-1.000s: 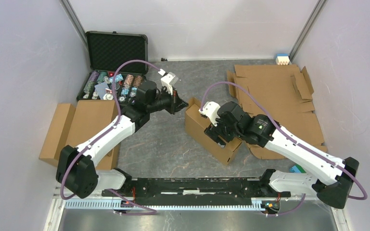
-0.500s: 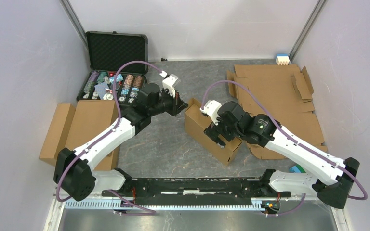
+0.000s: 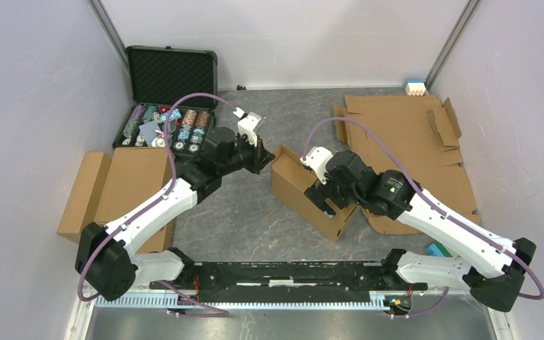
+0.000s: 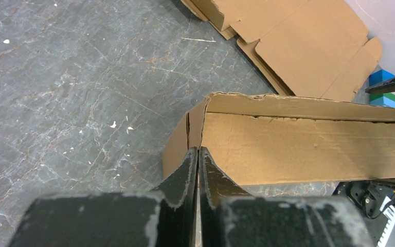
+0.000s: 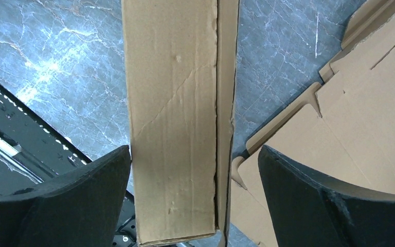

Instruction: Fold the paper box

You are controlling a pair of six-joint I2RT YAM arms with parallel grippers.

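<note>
Paper box (image 3: 292, 185), partly folded into a tall narrow form still open at the top, lies slantwise at mid-counter (image 3: 241, 216), just beside the flat cardboard sheets (image 3: 404, 138). Left gripper (image 4: 198, 154): fingers pressed together, tips at the box's corner seam, with nothing visibly pinched. Right gripper (image 5: 194, 149): fingers spread wide, straddling the long panel and clear of it on both sides. One long seam gapes slightly. The step probably goes best if the left tips brace the corner while the right closes squarely across the panel, gently enough not to crush the corrugation.
</note>
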